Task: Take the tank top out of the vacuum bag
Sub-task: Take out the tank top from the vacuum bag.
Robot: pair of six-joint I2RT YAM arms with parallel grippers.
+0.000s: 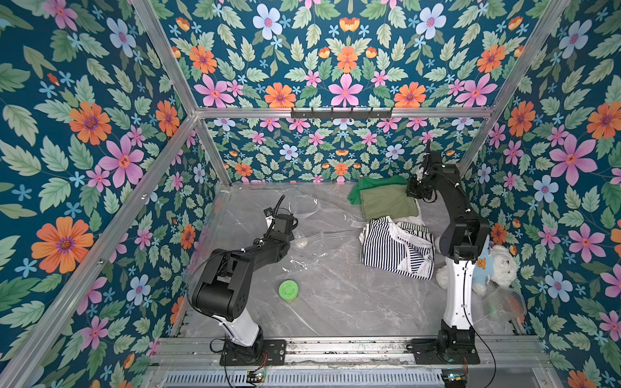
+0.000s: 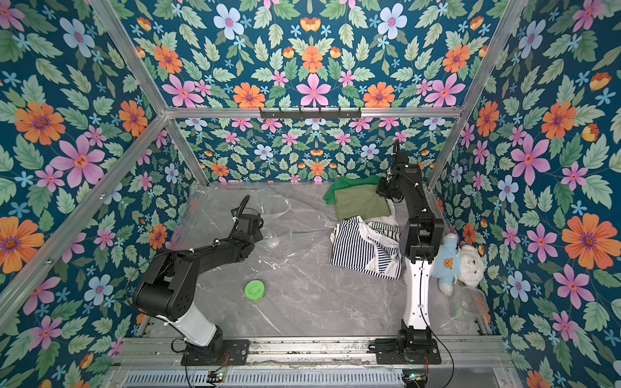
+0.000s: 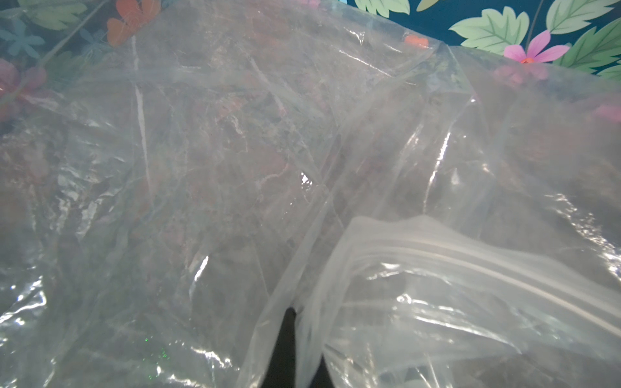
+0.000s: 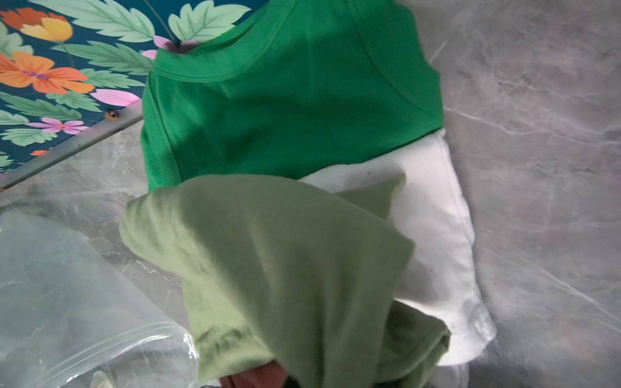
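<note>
while my left gripper [image 3: 289, 319] pinches the vacuum bag [image 1: 312, 215] left of centre, my right gripper [image 1: 412, 192] clamps the olive top [image 1: 386, 201] outside it, far right; lettering on the green lid [image 1: 288, 289] is unreadable.

The vacuum bag [image 1: 302, 208] was large, clear and glossy, with many wrinkles. In both top views it lay flat and looked empty on the worktop [image 1: 336, 295], spreading from the upper left corner toward the centre. Its small round white valve [image 1: 301, 242] sat near the middle of the frame. The zip strip [image 3: 504, 262] was raised where the left hand [image 3: 288, 322] pinched the plastic. The olive-green top [image 1: 386, 201] was outside the bag, at the upper right, with its edge gripped by the right hand [image 1: 415, 191].
</note>
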